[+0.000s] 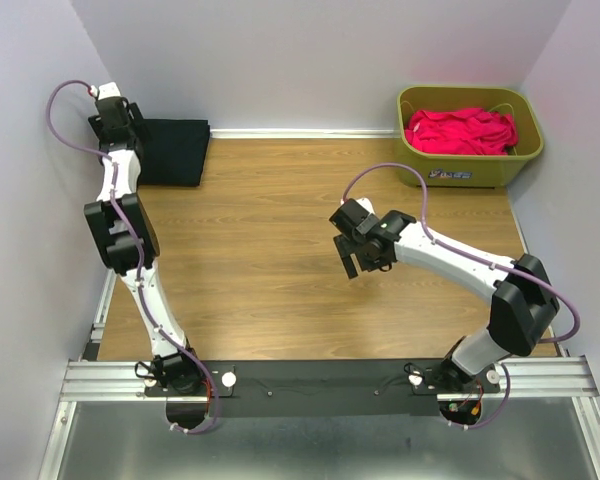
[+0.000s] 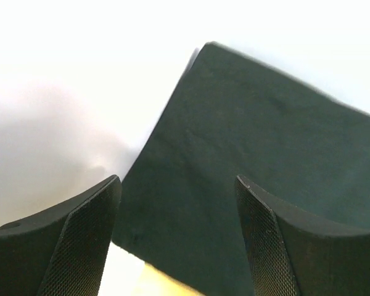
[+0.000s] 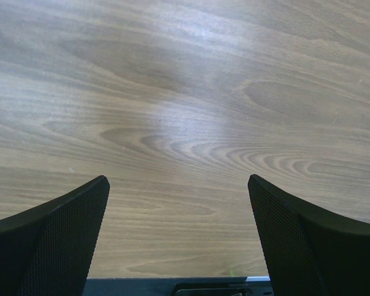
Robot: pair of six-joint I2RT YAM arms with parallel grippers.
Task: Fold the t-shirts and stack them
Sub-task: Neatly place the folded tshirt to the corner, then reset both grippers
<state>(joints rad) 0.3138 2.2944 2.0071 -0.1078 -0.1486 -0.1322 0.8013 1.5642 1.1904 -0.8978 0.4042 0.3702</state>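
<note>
Two tools gape, neither holding anything: we find the left tool (image 2: 179,185) by the folded black shirt (image 2: 253,135), the right tool (image 3: 179,182) over the bench (image 3: 185,92). We see the pink shirt (image 1: 460,130) in the tub (image 1: 470,172).

Left arm (image 1: 120,235) extended far forward along the left side; left gripper (image 2: 179,185) angled downward, fingers (image 2: 80,240) spread apart, nothing between them. Right arm (image 1: 450,255) folded inward toward centre; right gripper (image 3: 179,182) pointing down, jaws wide, empty
</note>
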